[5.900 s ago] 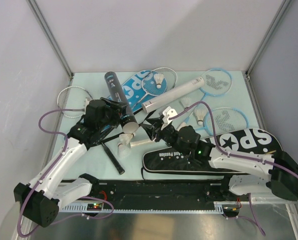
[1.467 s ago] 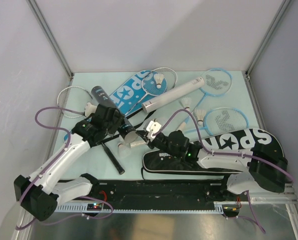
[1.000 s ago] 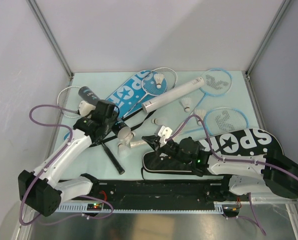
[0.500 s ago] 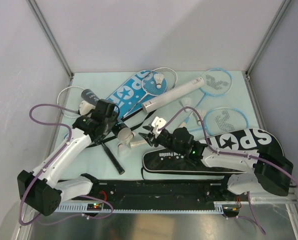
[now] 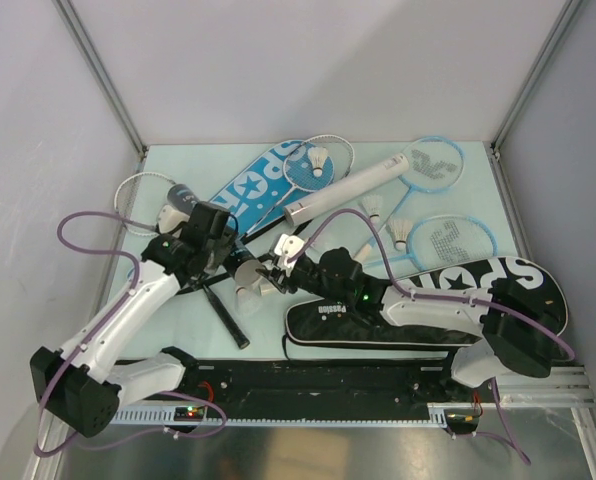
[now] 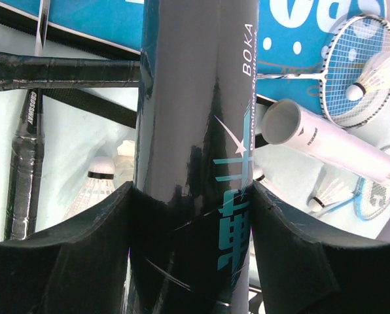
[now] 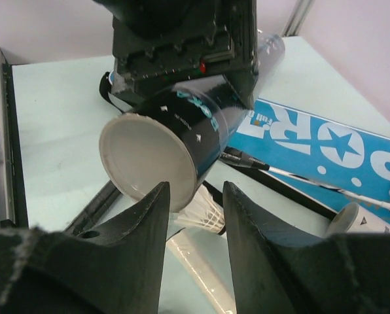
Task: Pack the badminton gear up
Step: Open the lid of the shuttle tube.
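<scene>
1. My right claw (image 7: 195,188) stands partly open with nothing between its fingers. It hovers just in front of the lidded end of the black tube (image 7: 188,124), and I cannot tell whether it touches the rim.
2. My left claw (image 6: 194,203) is clamped round that tube's body, a pad pressed on either side. It holds the tube tilted off the bench (image 7: 51,118), lid towards the right claw.
3. A shuttlecock (image 7: 205,212) lies on the bench just beneath the tube's lid.
4. I judge the step in hand to be taking the lid off the tube. To do it well I would pinch the lid lightly by its rim and draw it off along the tube's axis. The left arm should hold the tube steady meanwhile.
5. Farther out, the white tube (image 6: 326,140) and the blue cover (image 7: 313,150) lie loose, not yet packed. The black cover (image 5: 428,310) sits under my right arm.
</scene>
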